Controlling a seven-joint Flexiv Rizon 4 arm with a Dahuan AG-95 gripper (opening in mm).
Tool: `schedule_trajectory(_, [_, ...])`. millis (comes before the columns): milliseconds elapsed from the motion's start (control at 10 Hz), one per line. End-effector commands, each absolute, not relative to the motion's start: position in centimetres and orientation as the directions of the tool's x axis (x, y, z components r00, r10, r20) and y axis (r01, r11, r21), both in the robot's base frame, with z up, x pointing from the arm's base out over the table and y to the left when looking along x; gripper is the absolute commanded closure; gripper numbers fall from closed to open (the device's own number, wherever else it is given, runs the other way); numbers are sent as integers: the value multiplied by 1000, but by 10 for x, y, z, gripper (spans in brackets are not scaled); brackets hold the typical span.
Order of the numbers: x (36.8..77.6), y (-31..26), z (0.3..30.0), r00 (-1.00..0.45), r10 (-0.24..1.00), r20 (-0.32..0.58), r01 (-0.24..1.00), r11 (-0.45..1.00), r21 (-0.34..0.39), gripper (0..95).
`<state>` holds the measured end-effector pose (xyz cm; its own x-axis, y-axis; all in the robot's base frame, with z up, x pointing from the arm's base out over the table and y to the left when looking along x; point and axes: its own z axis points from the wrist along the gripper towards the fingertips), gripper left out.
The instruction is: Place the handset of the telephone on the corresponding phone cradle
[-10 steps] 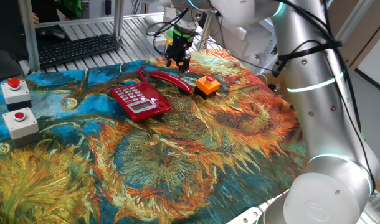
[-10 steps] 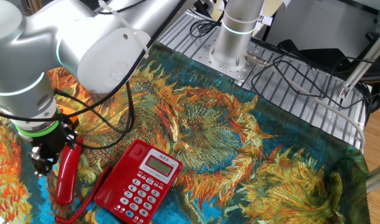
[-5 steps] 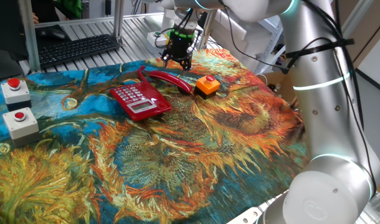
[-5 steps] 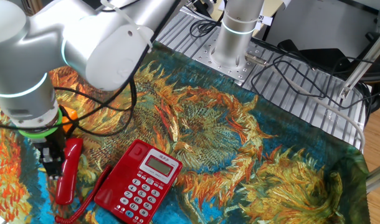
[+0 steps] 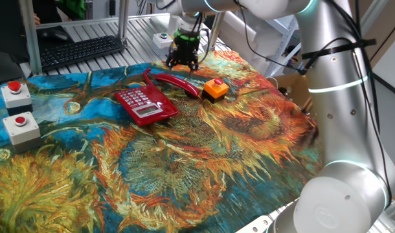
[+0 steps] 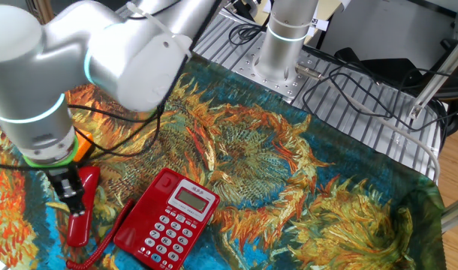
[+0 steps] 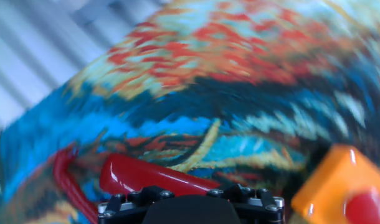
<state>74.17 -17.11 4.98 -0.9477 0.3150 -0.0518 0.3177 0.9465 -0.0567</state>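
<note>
A painted sunflower cloth (image 5: 184, 162) in blues, oranges and yellows covers the desk (image 6: 379, 112), whose ribbed metal top shows past the cloth's edge beneath black cables (image 6: 349, 82). A keyboard (image 5: 81, 50) sits at the far side. The handset (image 5: 178, 83) lies on the cloth beside the telephone (image 5: 144, 105), off its cradle. The end effector (image 5: 182, 59) hangs above the handset, empty; it stands well open. An orange box (image 5: 215, 88) is near.
</note>
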Motion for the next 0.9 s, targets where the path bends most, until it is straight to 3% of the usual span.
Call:
schedule_trajectory(100, [746,-167,35,-994,-91,-66,-83,990,-117,190])
schedule_trajectory(700, [741,-162,15,-988,-143,-65,-132,981,-144,190])
schedule_trajectory(800, [741,-162,12,-985,-164,-57,-154,976,-155,380])
schedule_trajectory(900, [741,-164,10,-985,-167,-50,-158,976,-152,760])
